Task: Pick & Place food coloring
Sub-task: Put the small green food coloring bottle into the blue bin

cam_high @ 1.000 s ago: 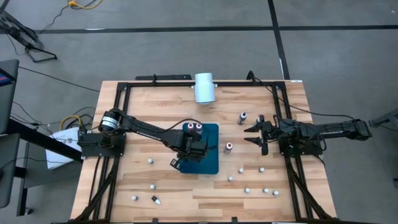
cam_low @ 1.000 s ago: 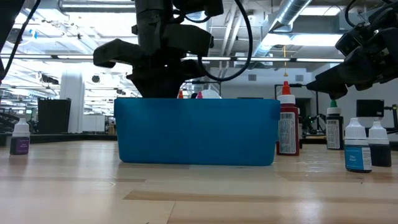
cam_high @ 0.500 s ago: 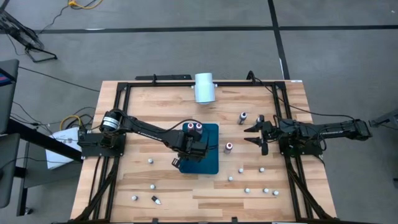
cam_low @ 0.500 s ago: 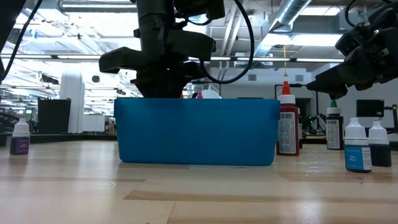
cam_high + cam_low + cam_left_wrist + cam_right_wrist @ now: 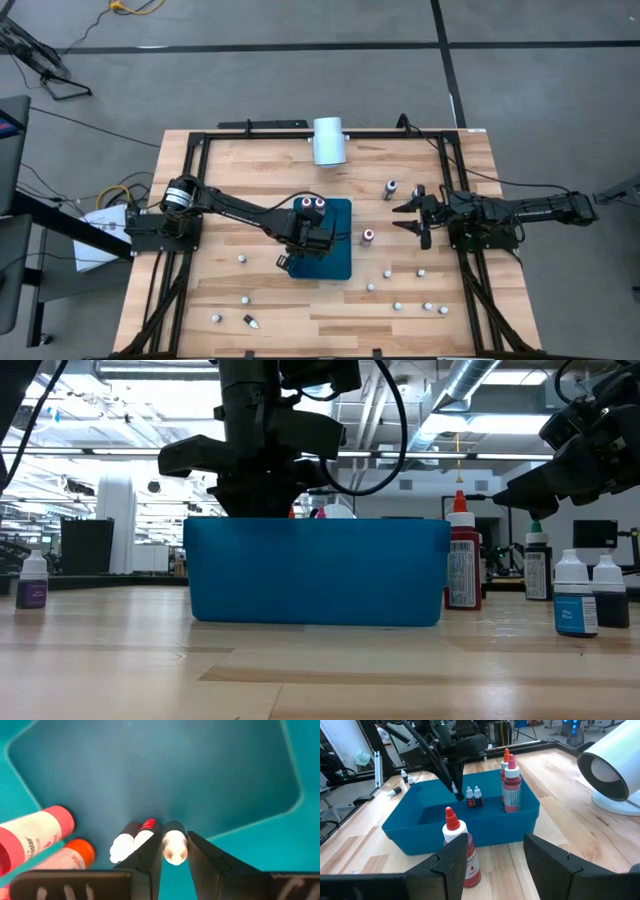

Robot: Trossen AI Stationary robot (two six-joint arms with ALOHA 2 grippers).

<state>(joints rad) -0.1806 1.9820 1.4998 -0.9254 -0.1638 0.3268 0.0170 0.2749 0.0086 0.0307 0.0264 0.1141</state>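
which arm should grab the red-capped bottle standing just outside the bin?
Right, probably. The right gripper is open and empty, close to that red-capped bottle. The left gripper is inside the blue bin, shut on a small white-capped bottle.

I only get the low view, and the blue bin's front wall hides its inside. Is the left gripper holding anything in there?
Observer: Yes. The left gripper is shut on a small white-capped bottle, low inside the bin.
Operator: Anything else near its fingers?
Observer: Two more small bottles stand right beside the held one, on the bin floor.
Operator: And the right arm, is it carrying something?
Observer: No. The right gripper is open and empty, waiting over the table's right side, away from the bin.
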